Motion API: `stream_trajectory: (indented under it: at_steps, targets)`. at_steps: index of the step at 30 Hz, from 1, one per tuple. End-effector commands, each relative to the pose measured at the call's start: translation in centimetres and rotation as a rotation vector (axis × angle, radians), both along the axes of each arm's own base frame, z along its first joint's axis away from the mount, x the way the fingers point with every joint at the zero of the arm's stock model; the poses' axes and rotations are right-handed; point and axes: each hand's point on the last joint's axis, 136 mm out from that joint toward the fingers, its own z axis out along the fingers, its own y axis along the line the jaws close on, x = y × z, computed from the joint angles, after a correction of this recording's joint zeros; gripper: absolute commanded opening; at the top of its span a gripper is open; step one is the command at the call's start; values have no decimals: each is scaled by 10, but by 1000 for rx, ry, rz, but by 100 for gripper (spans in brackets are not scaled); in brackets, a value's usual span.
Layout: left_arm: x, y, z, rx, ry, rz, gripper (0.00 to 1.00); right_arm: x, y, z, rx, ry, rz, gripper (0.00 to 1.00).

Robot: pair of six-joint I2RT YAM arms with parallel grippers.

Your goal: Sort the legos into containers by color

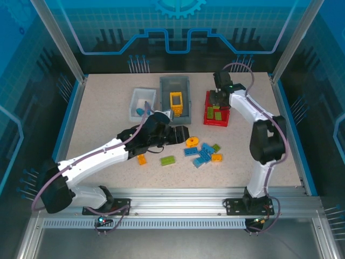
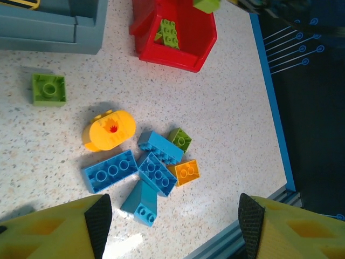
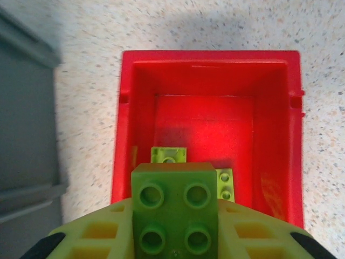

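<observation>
Gripping a lime green four-stud plastic brick point(image 3: 175, 213) in the right claw point(image 3: 175, 240), closed down tight on its sides, studs facing the wrist camera. Hanging right above the red open-topped plastic bin point(image 3: 210, 56), brick not yet inside. Already lying in that bin against the near wall: two more lime green pieces point(image 3: 168, 155). Holding nothing in the left claw point(image 2: 175, 226), spread well open, hovering over the loose pile on the speckled counter point(image 2: 259, 108): blue rectangular bricks point(image 2: 110, 171) touching one another, a round yellow piece point(image 2: 108, 129) just beside them, a small orange square brick point(image 2: 187, 172), a small green brick point(image 2: 180, 139), plus a lone green square brick point(image 2: 48, 89) apart, near the dark grey plastic bin point(image 2: 54, 38). From above: a yellow square frame point(image 1: 176, 102) inside the grey bin, something blue inside the white plastic bin point(image 1: 135, 102). Step in hand, by the look of it: drop-off of green into red. Next: open the right claw while centred between the bin walls, maybe dip a little first to stop a bounce-out, then lift clear. For the left: come down on one brick only; tight pile, so risk of pinching two. Probably around halfway, with plenty loose on the counter.
</observation>
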Motion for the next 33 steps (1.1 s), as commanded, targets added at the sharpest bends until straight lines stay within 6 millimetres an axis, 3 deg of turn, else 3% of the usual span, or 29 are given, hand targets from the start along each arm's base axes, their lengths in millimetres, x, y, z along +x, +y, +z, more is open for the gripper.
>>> stream_trajectory:
  at_steps: [1, 7, 11, 16, 20, 24, 26, 31, 33]
  targets:
    - [13, -16, 19, -13, -73, -8, 67, 8, -16, -9, -45, 53, -78, 27]
    - [15, -25, 11, 21, -56, -25, 67, 17, -24, -39, -71, 137, -111, 33]
    - [14, -23, -1, 56, -30, -23, 67, 18, -20, -37, -55, 130, -93, 50]
    - [14, -20, -19, 102, 14, -9, 67, 14, -9, -2, -29, 53, -54, 56]
    - [11, -26, -36, 140, 32, -36, 66, 1, 1, 47, -3, -44, -26, 55]
    - [2, -34, -63, 279, 14, -202, 66, -31, 14, 95, 38, -153, 27, 55]
    - [-5, -36, -76, 360, -4, -332, 69, -54, 24, 110, 75, -199, 86, 56]
    - [-15, -24, -111, 598, -9, -584, 74, -130, 47, 111, 143, -235, 276, 60]
    - [-14, -22, -121, 656, -28, -649, 74, -163, 53, 99, 185, -209, 328, 60]
